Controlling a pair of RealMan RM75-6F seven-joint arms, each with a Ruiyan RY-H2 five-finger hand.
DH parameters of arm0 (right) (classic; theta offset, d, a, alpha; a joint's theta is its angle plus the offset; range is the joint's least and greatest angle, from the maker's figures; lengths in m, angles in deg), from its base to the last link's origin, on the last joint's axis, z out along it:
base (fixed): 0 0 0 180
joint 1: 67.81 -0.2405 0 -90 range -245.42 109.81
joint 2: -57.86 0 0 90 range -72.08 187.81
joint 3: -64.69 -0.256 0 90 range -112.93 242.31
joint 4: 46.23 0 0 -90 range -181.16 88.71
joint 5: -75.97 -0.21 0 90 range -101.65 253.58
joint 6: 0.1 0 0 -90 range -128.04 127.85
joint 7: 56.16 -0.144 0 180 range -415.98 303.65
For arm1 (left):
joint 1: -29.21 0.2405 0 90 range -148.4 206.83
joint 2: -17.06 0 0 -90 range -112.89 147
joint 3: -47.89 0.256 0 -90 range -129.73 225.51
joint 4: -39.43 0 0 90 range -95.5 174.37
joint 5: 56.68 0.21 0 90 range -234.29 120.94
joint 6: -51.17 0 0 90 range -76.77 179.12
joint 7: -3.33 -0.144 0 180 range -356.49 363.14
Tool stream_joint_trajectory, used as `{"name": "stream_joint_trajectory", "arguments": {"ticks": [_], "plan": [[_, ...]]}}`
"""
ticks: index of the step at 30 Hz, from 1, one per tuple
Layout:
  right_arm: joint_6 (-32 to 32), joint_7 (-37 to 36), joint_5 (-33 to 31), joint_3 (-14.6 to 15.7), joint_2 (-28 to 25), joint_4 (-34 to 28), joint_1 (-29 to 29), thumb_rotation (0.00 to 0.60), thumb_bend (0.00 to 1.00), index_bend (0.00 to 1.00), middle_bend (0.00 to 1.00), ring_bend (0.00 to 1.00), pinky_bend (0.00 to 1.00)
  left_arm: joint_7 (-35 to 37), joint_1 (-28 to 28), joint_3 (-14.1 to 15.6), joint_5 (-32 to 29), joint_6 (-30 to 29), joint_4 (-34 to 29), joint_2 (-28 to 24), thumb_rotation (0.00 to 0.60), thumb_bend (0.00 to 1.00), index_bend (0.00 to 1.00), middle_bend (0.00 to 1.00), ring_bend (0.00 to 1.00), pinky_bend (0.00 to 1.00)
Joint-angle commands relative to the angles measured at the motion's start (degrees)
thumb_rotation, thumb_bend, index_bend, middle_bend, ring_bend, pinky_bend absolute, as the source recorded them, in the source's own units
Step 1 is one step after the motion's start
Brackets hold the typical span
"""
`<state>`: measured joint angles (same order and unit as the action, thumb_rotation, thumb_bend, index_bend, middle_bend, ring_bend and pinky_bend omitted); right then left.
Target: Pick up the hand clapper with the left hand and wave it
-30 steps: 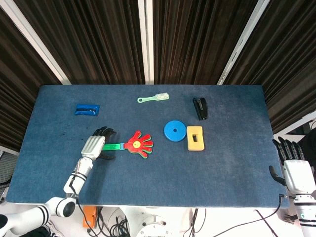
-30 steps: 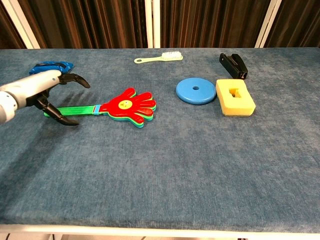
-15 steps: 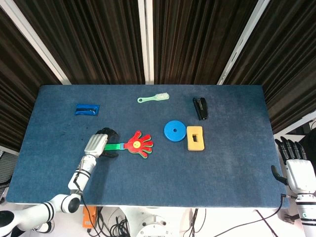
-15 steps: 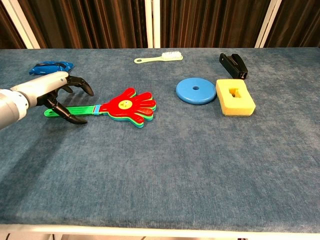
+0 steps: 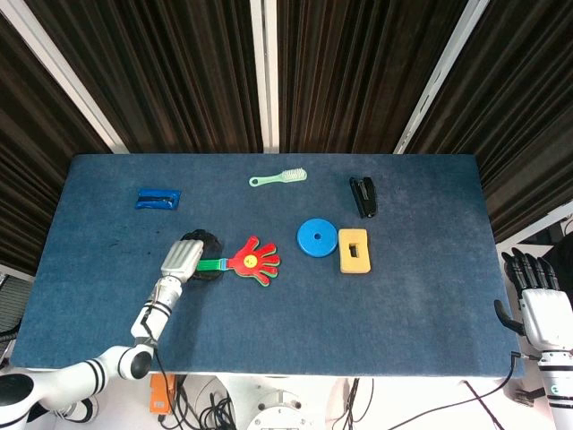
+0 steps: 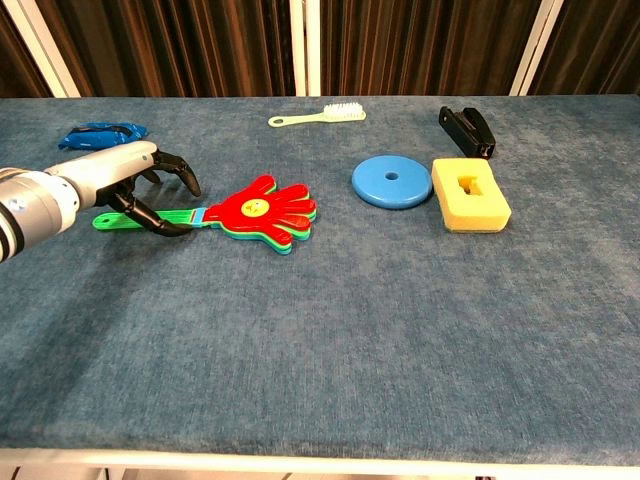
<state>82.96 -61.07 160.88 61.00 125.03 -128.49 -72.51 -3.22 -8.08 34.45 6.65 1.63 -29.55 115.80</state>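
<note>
— Hand clapper [image 6: 262,213] lies flat on the table [image 6: 350,340], just to the left of the blue disc [image 6: 391,182], green handle pointing away from it. What worries you?

— The left hand [image 6: 120,180] arches over that handle, fingers curled round it, but I cannot tell whether they have truly closed. A thin handle flat on cloth could slip out or spin.

— And the right hand [image 5: 537,300]?

— Well clear of the disc, off the table edge, empty, fingers apart.
</note>
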Motion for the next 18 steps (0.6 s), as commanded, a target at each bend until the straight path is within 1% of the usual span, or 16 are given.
{"name": "stream_joint_trajectory", "arguments": {"ticks": [1, 15, 18], "plan": [[0.1, -0.3, 0.0, 0.0, 0.1, 0.2, 0.1, 0.600, 0.31, 0.00, 0.00, 0.00, 0.00, -1.9, -0.4, 0.3, -1.8, 0.5, -0.5, -0.3, 0.492, 0.21, 0.37, 0.23, 0.10, 0.15], [0.1, -0.6, -0.2, 0.0, 0.2, 0.6, 0.2, 0.600, 0.31, 0.00, 0.00, 0.00, 0.00, -4.5, -1.4, 0.7, -4.6, 0.7, -1.6, -0.2, 0.484, 0.23, 0.42, 0.23, 0.10, 0.14], [0.1, -0.5, -0.2, 0.0, 0.2, 0.6, 0.2, 0.600, 0.31, 0.00, 0.00, 0.00, 0.00, -4.6, -1.7, 0.9, -4.8, 1.0, -1.4, 0.0, 0.524, 0.23, 0.43, 0.23, 0.10, 0.14]]}}
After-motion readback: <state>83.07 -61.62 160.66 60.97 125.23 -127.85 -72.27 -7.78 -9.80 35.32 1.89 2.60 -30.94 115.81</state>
